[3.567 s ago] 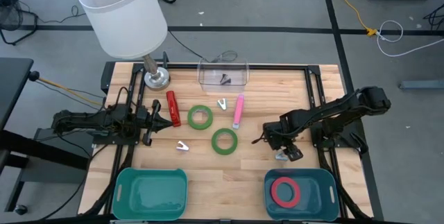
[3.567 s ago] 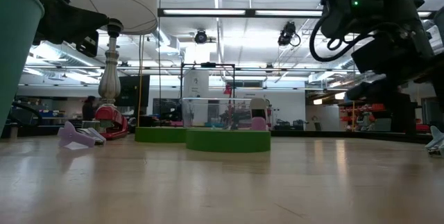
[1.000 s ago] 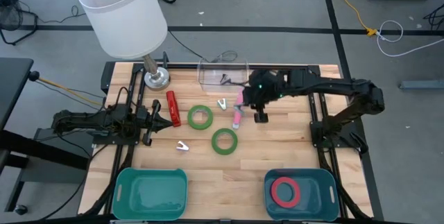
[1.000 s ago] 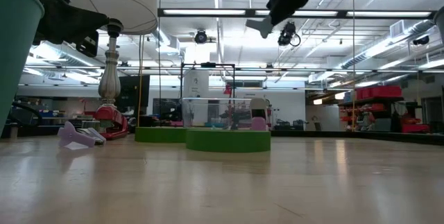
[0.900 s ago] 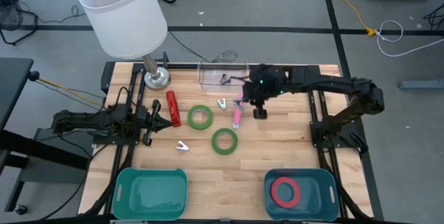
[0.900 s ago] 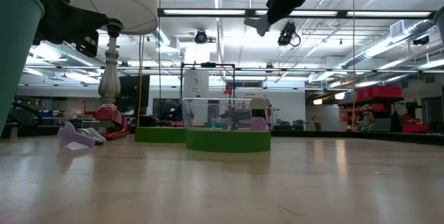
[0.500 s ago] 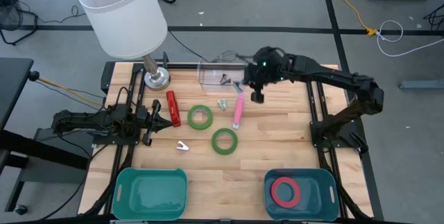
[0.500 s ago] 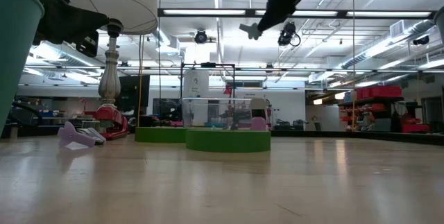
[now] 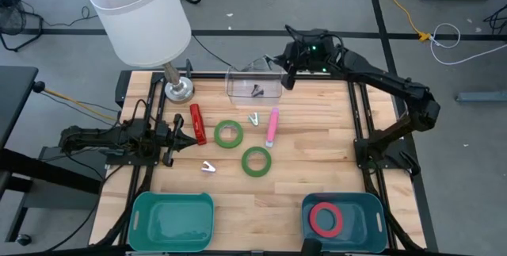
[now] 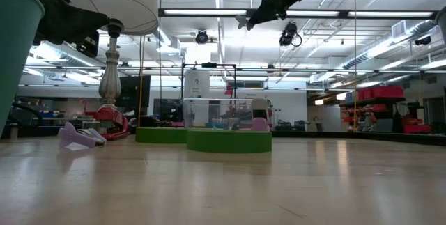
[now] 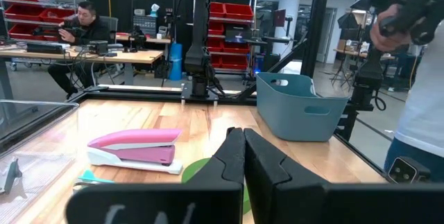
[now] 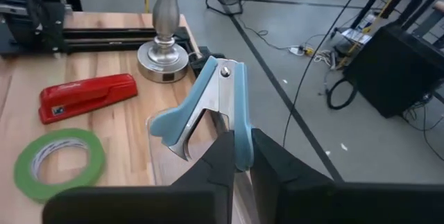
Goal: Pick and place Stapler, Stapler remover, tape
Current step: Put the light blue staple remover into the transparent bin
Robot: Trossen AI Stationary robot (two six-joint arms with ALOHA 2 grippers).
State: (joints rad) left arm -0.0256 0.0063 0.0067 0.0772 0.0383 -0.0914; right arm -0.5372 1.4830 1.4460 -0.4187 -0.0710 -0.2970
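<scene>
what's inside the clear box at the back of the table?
The clear box holds one small dark stapler remover. The right gripper, shut on a light blue stapler remover, hangs over its right end and hides that corner.

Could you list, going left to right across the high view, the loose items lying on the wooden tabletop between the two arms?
Red stapler → stapler remover → green tape ring → second stapler remover, with another green tape ring nearer the bins → pink stapler.
</scene>
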